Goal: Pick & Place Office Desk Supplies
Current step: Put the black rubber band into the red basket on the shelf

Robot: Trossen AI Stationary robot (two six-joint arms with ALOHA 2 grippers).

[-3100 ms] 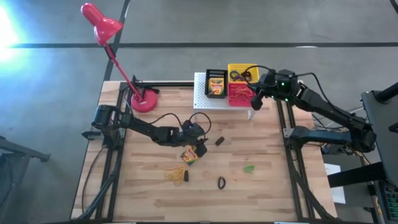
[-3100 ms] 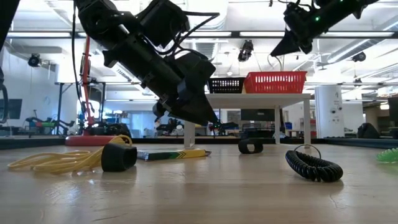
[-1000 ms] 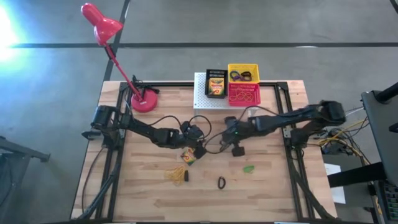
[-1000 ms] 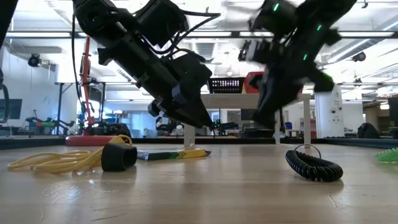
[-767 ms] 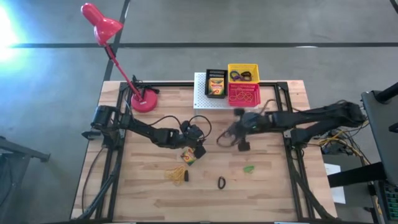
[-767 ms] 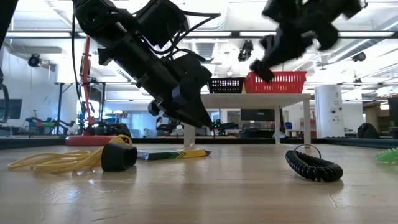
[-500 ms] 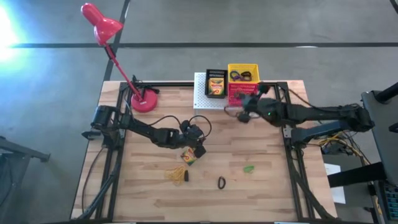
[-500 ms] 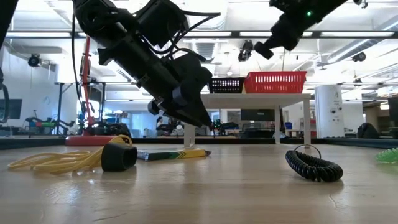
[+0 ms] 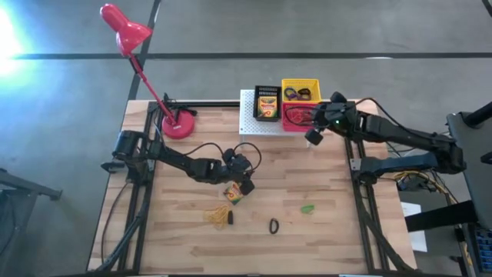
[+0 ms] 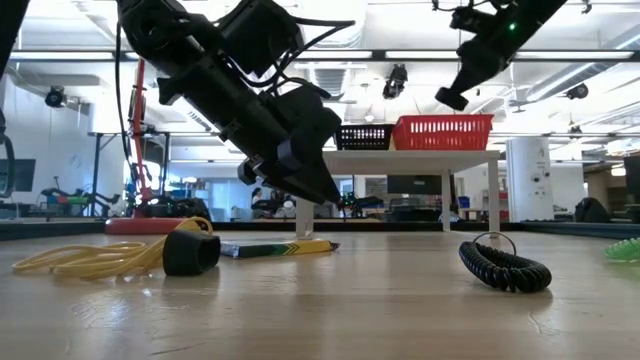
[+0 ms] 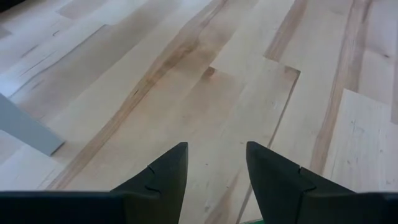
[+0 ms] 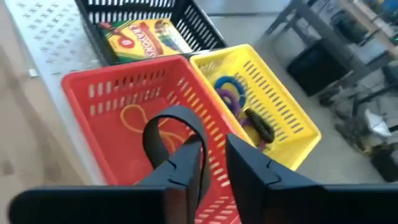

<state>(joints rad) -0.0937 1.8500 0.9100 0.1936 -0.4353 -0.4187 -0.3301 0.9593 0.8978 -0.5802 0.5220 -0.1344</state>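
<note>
Right gripper (image 12: 211, 163): above the red basket (image 12: 87, 102) on the white perforated stand (image 9: 250, 123), fingers opening, a black ring (image 12: 171, 127) hanging on the left one.
Left gripper (image 9: 244, 183): low over the table (image 9: 338, 231), fingers spread, just beside a crayon box (image 9: 234, 193).
Black basket (image 12: 134, 11): holds a box reading "CRAYONS" (image 12: 142, 36).
Yellow basket (image 12: 283, 118): purple ring (image 12: 229, 87), black piece.
Tabletop: rubber-band tangle (image 9: 217, 217), black coil ring (image 9: 273, 225), green ring (image 9: 307, 208).

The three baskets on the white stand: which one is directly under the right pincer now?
The red basket, with rubber bands inside. The right pincer, carrying a black band, is above it; the yellow basket and black basket stand beside.
</note>
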